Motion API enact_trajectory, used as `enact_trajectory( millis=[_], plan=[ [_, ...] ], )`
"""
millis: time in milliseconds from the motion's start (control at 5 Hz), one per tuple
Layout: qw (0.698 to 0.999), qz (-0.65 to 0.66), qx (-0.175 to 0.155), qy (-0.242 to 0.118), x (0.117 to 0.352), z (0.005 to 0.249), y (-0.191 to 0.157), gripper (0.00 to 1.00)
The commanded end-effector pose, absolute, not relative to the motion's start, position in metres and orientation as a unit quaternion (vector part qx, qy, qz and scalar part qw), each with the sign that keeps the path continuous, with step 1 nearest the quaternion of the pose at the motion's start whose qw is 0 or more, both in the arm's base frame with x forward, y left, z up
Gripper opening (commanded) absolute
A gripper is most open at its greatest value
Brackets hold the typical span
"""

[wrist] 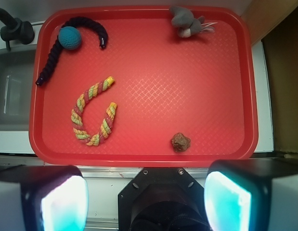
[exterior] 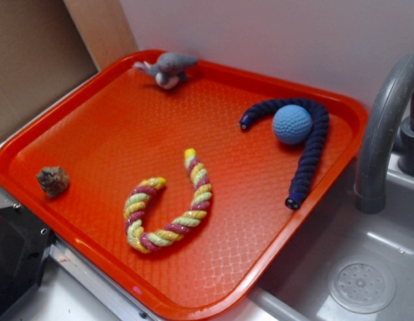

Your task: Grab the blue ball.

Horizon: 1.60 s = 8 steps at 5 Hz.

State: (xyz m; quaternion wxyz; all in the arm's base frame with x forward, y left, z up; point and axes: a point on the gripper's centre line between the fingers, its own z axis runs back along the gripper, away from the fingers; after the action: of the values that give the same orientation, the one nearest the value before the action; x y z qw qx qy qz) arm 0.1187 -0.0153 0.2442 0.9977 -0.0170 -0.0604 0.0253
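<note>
Gripper (wrist: 146, 195) is held wide open, empty, short of the tray (wrist: 139, 159).
Blue ball (wrist: 70, 37) is cradled inside the navy rope (wrist: 52, 55) curve, far corner; nothing grasped yet.

red tray (exterior: 33, 175), blue ball (exterior: 291, 124), ropes, toys

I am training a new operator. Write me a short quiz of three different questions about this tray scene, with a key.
1. True or false: the blue ball lies inside the curve of the navy rope.
2. Which thing is nearest the gripper in the wrist view? A) grey plush toy B) brown lump C) blue ball
3. Fill in: the striped rope is bent into a ___ shape on the red tray.

Key: 1 true; 2 B; 3 U. The gripper's fingers stand wide apart and hold nothing.
</note>
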Motion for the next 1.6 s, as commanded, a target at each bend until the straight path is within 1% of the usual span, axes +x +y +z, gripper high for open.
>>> enact_trajectory(
  millis=[0,200,400,600,800,1000,1200,1400],
  plan=[
    [0.998,0.025,-0.017,-0.06,0.119,0.244,-0.015,1.0],
    [0.987,-0.1,-0.037,-0.118,0.169,0.222,-0.059,1.0],
    [0.967,-0.233,0.036,-0.097,0.207,0.202,-0.068,1.0],
    [0.922,-0.345,-0.029,-0.171,0.246,0.175,-0.088,1.0],
    [0.86,-0.452,-0.077,-0.225,0.257,0.161,-0.119,1.0],
    [0.834,-0.504,-0.089,-0.207,0.275,0.127,-0.154,1.0],
    [0.832,-0.526,-0.08,-0.154,0.275,0.092,-0.174,1.0],
    [0.829,-0.531,-0.067,-0.161,0.282,0.085,-0.19,1.0]
  ],
)
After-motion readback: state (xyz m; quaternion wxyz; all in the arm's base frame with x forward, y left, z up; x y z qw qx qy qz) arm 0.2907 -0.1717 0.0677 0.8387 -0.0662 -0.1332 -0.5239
